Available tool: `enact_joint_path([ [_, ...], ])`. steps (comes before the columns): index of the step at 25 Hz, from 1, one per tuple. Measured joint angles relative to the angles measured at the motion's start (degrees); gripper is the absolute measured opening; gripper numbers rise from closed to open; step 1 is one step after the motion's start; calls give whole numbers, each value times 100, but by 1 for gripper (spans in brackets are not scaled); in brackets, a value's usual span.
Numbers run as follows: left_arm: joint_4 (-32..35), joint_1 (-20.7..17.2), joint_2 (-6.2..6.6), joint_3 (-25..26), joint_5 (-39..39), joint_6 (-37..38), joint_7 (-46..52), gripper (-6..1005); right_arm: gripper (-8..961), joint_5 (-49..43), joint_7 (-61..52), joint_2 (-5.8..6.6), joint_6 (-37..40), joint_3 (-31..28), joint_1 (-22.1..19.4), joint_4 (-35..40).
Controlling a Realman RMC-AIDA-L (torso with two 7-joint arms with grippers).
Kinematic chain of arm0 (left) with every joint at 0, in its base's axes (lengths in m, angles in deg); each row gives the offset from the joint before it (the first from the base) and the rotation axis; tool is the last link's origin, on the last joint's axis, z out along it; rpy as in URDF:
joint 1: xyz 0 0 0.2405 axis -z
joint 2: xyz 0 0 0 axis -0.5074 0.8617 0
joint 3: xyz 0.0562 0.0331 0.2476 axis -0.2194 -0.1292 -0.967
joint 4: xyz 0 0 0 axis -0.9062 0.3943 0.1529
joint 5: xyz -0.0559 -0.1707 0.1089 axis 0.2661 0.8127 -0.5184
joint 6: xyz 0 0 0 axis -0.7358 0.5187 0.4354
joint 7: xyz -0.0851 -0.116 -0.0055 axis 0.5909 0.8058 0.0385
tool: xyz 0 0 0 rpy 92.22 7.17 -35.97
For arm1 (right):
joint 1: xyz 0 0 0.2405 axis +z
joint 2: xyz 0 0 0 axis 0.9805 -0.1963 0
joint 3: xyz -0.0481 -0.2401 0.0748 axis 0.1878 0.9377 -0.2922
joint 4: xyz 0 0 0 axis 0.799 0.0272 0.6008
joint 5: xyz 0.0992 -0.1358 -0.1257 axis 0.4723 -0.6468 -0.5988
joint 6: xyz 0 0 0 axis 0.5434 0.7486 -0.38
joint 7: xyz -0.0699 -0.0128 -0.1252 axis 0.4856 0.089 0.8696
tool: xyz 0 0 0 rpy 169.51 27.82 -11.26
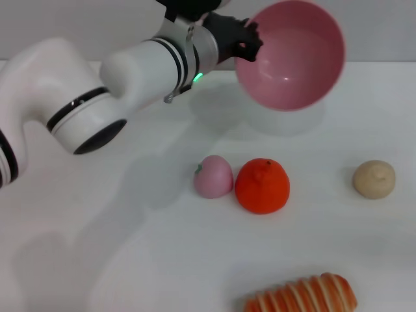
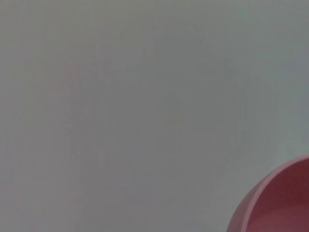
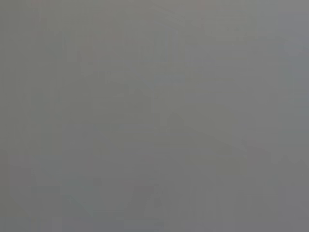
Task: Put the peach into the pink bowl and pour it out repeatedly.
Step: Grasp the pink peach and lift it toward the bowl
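Note:
My left gripper [image 1: 250, 44] is shut on the rim of the pink bowl [image 1: 296, 55], holding it in the air at the back of the table, tipped on its side with its empty inside facing me. The peach [image 1: 213, 176], pale pink with a small green mark, lies on the white table below and in front of the bowl, touching the orange-red fruit [image 1: 262, 186]. In the left wrist view only an edge of the pink bowl [image 2: 277, 203] shows against a grey surface. The right gripper is out of view.
A beige lumpy ball [image 1: 374, 179] lies at the right of the table. A striped orange-and-white bread-like toy [image 1: 302, 296] lies at the front edge. My left arm [image 1: 84, 91] stretches across the back left.

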Motion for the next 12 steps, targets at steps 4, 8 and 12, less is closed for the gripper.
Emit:
enact_joint_path([
  [4, 15, 91, -9, 195, 137, -485, -18, 61, 495, -110, 0, 0, -16, 3, 66, -16],
  [8, -40, 206, 10, 454, 697, -919, -289, 62, 495, -240, 0, 3, -46, 9, 152, -36],
  [12, -45, 233, 13, 867, 1746, -1312, -1463, 62, 495, -481, -106, 7, -43, 10, 235, -15],
])
